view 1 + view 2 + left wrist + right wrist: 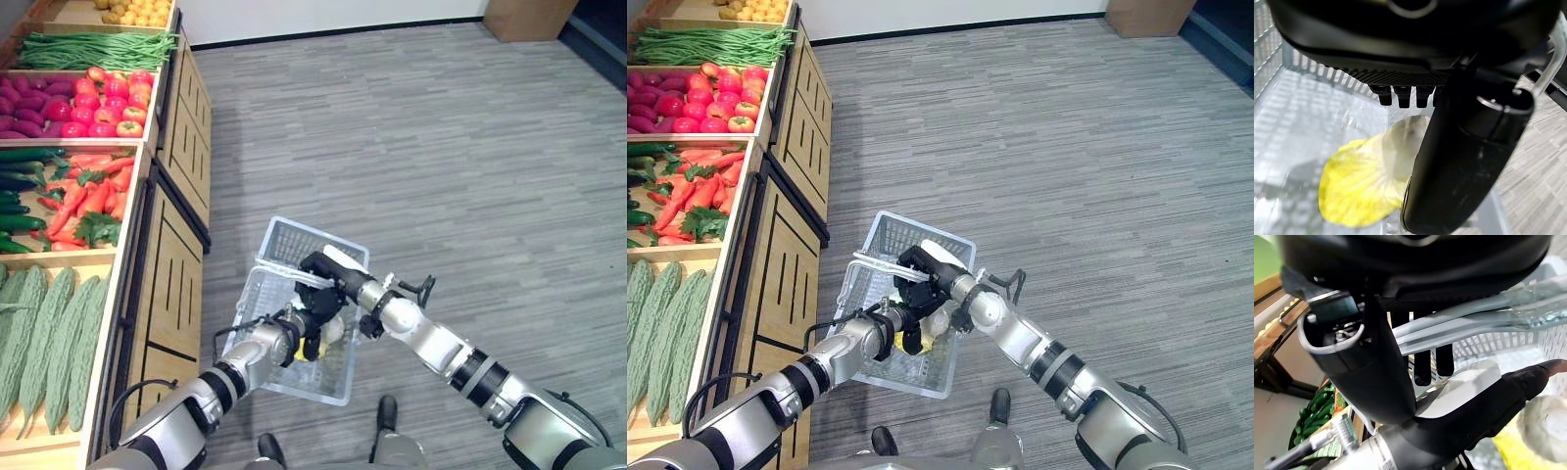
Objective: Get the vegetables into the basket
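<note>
Yellow cabbage (pixel 1364 183) shows under the left hand (pixel 312 328); right hand (pixel 320 273) fingers clasp basket handles (pixel 1484 318).

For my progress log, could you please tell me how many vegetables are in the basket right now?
1: a pale yellow leafy cabbage lies on the floor of the white basket, just beyond the left robot hand. Both hands cover part of the basket, so another could be hidden.

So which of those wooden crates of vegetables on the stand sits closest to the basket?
The crate of pale green bitter gourds, nearest the robot on the stand. The carrot and cucumber crate and the tomato crate lie farther from the basket.
</note>
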{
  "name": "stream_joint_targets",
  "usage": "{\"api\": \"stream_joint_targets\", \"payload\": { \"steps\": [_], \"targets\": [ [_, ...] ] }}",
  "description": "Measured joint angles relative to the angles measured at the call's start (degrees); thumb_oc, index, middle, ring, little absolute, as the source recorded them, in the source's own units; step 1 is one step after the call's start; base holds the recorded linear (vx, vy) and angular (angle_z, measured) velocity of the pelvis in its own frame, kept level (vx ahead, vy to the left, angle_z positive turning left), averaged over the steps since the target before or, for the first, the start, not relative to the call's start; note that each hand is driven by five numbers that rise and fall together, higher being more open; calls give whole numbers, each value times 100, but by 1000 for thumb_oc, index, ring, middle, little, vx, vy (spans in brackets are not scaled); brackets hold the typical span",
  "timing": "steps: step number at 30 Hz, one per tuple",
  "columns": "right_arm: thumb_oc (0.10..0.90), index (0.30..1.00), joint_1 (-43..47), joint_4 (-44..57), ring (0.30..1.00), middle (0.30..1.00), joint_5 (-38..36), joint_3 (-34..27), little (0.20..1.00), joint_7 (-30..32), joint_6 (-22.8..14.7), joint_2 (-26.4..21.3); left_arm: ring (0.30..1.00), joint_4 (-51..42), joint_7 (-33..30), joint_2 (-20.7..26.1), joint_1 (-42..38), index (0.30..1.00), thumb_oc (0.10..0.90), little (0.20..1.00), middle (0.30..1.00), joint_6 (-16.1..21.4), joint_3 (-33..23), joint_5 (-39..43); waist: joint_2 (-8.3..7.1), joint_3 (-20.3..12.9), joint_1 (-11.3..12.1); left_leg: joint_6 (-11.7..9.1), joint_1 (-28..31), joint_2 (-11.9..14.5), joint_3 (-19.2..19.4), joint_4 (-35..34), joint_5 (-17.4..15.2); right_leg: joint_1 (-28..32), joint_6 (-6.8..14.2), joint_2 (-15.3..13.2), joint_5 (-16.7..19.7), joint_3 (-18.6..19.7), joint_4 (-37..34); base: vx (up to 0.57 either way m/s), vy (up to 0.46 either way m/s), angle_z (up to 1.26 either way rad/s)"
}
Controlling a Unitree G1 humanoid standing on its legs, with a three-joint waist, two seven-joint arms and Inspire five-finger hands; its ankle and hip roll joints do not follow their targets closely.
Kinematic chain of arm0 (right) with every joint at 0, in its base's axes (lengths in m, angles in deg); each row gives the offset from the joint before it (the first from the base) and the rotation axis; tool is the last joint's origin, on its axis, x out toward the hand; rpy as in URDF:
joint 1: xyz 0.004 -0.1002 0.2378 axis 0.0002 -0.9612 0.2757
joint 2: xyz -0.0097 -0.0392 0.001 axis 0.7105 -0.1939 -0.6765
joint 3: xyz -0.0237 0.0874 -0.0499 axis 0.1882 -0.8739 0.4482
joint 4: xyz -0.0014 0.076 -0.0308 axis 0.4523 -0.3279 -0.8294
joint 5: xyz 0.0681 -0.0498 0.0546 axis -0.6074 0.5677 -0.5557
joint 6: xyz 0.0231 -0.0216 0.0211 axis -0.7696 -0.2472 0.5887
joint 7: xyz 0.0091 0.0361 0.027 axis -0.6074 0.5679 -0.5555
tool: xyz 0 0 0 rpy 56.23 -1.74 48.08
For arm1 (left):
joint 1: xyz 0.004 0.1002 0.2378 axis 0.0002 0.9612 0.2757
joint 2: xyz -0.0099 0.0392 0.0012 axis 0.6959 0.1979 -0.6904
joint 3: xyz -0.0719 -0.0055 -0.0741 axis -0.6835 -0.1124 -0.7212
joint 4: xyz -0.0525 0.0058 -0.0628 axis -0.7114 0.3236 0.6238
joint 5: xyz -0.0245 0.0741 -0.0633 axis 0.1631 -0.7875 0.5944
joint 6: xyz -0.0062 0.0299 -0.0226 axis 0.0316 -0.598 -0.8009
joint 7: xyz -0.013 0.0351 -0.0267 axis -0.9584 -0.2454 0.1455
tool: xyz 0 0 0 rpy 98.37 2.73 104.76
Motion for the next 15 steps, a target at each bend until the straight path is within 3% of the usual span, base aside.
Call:
{"api": "stream_joint_targets", "payload": {
  "steps": [7,13,15],
  "targets": [
    [400,300,-148,-930,300,300,16,-796,300,55,19,202,1000,-1145,537,506,344,1000,900,1000,1000,-20,-31,812,9,4,232,-10,106,11,-230,0,6,271,-1,-14,-14,-226,-4,15,-12,17],
    [400,300,-155,-2511,300,300,304,-776,300,43,154,185,1000,-844,613,489,305,1000,900,1000,1000,-92,-104,1432,43,-5,347,-9,277,10,-328,0,6,533,7,-54,-36,-326,-5,22,-7,9],
    [400,300,-360,-2934,300,300,321,-1012,300,84,247,64,1000,-777,520,502,544,1000,900,1000,1000,-48,-501,1636,59,-6,403,-12,374,10,-452,-5,2,709,37,-62,-131,-437,-6,13,-2,26]
  ]
}}
